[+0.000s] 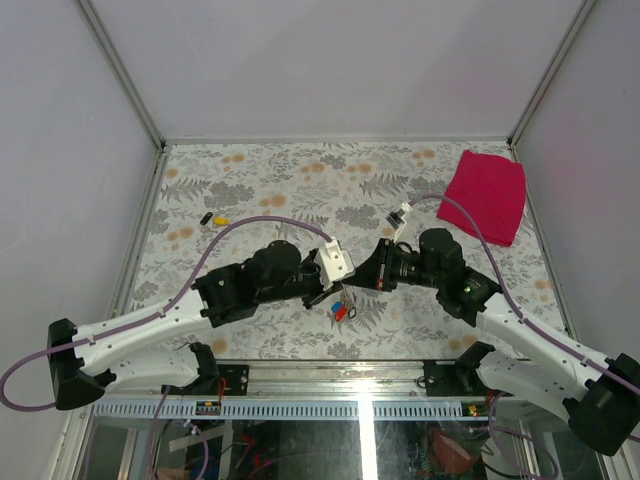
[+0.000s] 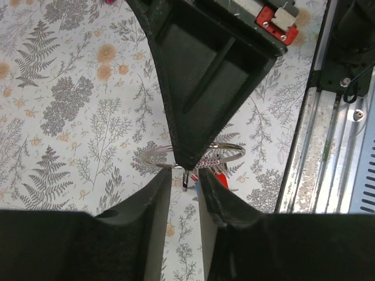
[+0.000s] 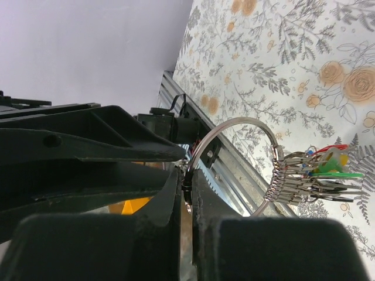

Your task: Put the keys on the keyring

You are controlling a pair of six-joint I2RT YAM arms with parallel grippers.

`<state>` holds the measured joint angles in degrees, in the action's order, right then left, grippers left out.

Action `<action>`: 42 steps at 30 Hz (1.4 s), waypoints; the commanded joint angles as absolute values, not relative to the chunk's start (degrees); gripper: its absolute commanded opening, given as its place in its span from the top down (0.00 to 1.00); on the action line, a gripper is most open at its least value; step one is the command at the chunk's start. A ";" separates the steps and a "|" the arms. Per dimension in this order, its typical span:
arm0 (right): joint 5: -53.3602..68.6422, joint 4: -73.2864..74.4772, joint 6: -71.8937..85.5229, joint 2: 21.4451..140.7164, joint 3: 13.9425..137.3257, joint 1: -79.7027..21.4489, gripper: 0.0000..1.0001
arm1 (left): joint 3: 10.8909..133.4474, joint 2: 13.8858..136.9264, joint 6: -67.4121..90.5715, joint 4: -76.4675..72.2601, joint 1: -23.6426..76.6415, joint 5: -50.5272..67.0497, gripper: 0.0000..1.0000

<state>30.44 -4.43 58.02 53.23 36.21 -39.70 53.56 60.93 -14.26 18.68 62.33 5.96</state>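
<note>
Right gripper (image 3: 188,190): we see its jaws clamped on the keyring (image 3: 203,150).
Left gripper (image 2: 184,182): jaws a little apart, tips just beside the wire (we cannot tell if they touch it).
Keyring: held above the table (image 1: 260,180), near the middle, between both grippers.
Keys (image 3: 319,175): a bunch with red, green and yellow heads hangs on the loop.
Yellow key (image 1: 220,220): lies loose, far left.
Pink cloth (image 1: 485,195): far right.

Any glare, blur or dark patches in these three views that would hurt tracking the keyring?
Top external: even, soft light, a glare streak across the front rail, keys tiny. Left wrist: keyring sharp, left claw dark and out of focus. Right wrist: bright highlights on the keyring, right claw blurred and almost black.
</note>
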 commanded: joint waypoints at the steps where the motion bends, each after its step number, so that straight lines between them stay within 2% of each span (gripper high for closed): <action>1: 27.57 -7.91 57.37 49.39 36.89 -39.81 1.00 | 54.75 57.21 -14.60 13.58 62.69 4.46 0.70; 10: 21.64 -12.36 59.22 44.04 34.39 -39.81 1.00 | 50.99 51.51 -10.71 12.00 62.68 1.74 0.66; 18: 17.68 -11.53 59.13 42.09 34.64 -39.81 1.00 | 50.36 51.83 -4.58 8.94 62.69 -0.69 0.64; 24: 13.49 -6.96 57.64 40.45 36.06 -39.81 1.00 | 49.74 52.73 1.62 7.32 62.74 -8.15 0.54; 29: 8.86 -0.68 56.73 39.64 38.53 -39.81 1.00 | 53.71 56.58 8.07 12.47 62.61 -15.42 0.47; 36: 7.68 7.51 58.37 41.75 43.43 -39.81 1.00 | 57.41 61.07 15.22 17.47 62.44 -17.65 0.44; 42: 7.93 8.91 61.10 39.74 44.09 -39.81 1.00 | 60.04 64.19 20.92 22.96 62.19 -18.30 0.44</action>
<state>8.99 9.91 58.78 41.65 41.28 -39.70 57.12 62.83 15.25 19.51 62.28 -15.86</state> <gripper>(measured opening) 0.041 0.558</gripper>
